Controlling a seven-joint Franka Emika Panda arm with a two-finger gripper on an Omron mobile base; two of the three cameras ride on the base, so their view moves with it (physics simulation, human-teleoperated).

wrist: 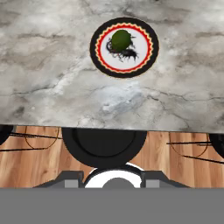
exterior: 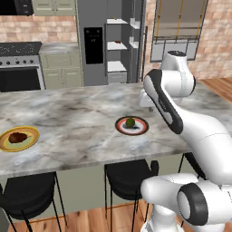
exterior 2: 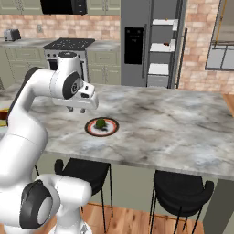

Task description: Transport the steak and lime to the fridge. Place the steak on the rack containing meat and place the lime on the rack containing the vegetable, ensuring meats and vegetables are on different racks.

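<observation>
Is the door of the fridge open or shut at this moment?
Open. On the fridge, the right door is swung out, and the white shelves inside are visible. The left door with the black panel is shut.

Both base views look forward and down across the marble counter (exterior: 81,122) toward the fridge (exterior: 111,43) at the far wall, one from behind the arm's left, the other from its right. The hand view looks steeply down from above the counter's near edge. All three share the red-rimmed plate (wrist: 124,47), well beyond the fingers.
</observation>
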